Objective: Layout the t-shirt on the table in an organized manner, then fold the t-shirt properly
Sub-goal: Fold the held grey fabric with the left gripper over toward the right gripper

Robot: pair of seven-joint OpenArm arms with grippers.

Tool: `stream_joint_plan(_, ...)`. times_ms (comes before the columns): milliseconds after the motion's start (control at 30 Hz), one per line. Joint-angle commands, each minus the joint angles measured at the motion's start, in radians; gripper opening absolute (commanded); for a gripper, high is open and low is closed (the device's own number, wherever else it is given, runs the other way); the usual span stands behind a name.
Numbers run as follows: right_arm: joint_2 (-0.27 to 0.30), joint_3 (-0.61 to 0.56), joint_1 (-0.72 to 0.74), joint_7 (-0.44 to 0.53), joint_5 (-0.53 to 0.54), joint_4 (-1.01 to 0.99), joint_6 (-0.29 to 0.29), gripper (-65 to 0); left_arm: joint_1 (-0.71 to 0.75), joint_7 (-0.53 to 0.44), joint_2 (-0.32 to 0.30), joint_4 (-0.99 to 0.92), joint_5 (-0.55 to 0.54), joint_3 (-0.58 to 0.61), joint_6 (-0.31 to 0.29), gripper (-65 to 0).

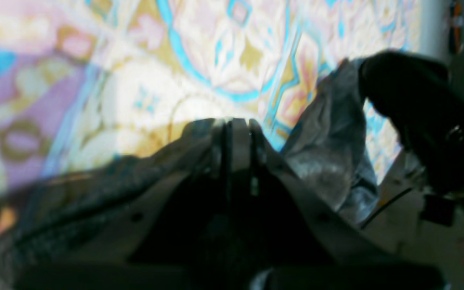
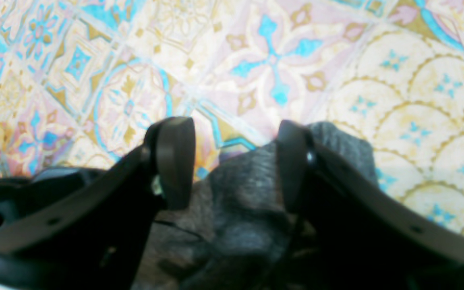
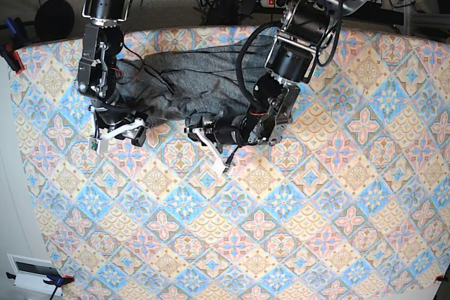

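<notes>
Lying rumpled across the far middle of the table (image 3: 337, 194), the t-shirt (image 3: 204, 82) is spreading between both arms. The left tool (image 3: 205, 135) is pinching the t-shirt's near hem, jaws clenched. The right tool (image 2: 236, 161) is standing released, fingers straddling a fold of grey fabric.

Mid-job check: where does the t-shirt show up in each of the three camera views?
Left wrist: the t-shirt bunches right of centre, with an edge running along the bottom left at the shut left gripper.
Right wrist: a grey fold lies bottom centre between the open right gripper's jaws.
Base: it spreads across the upper middle, between both arms.
Shared landmark: the diamond-tiled table cloth under the shirt in every view.
</notes>
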Motion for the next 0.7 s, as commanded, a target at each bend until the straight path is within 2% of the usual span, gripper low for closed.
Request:
stream_joint_plan(0, 0.007, 0.003, 0.017, 0.020, 0.006, 0.020, 0.006, -33.4, 0.005, 0.037, -0.014, 0.030, 0.034, 0.003, 0.022, -65.0)
stream_joint_plan(367, 0.007, 0.003, 0.014, 0.020, 0.006, 0.031, 0.006, -33.4, 0.023, 0.037, -0.052, 0.156, 0.034, 0.002, 0.025, -65.0)
stream_joint_plan(567, 0.007, 0.003, 0.014, 0.020, 0.006, 0.084, 0.006, -33.4, 0.020, 0.040, -0.052, 0.157, 0.034, -0.095, 0.024, -65.0)
stream_joint_plan(667, 0.007, 0.004, 0.014, 0.020, 0.006, 0.086, 0.006, -33.4, 0.021, 0.080, -0.051, 0.185, 0.034, -0.130, 0.022, -65.0)
